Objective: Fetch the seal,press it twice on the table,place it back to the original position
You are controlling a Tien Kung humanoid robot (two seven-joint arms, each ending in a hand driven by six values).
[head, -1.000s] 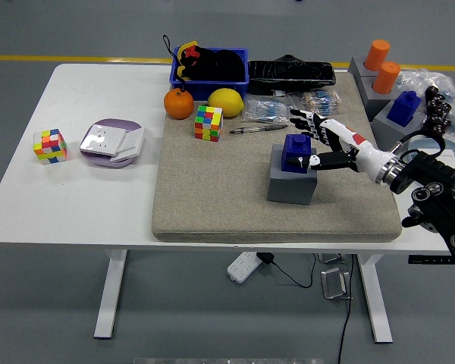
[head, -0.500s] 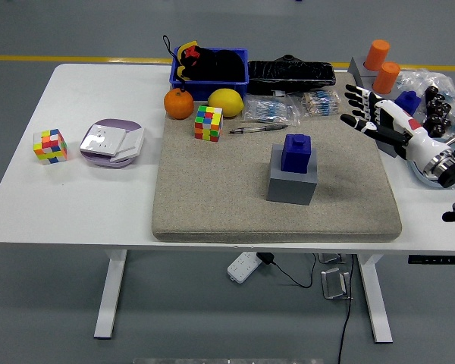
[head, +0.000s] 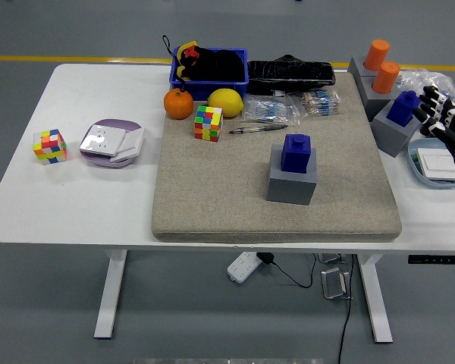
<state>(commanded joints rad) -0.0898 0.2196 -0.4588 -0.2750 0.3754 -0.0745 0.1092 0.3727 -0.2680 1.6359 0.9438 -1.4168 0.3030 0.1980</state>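
Seal sits on grey block; right hand, fingers spread, empty, well right of it. Retreat clear.

Blue seal stands upright on grey block, centred on beige mat. Right hand at right edge, fingers spread, empty.

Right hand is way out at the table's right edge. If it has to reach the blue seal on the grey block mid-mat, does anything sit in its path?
Yes. Between the right hand and the blue seal stands a second grey block with a blue seal, at the mat's right edge. Beyond that, bare mat.
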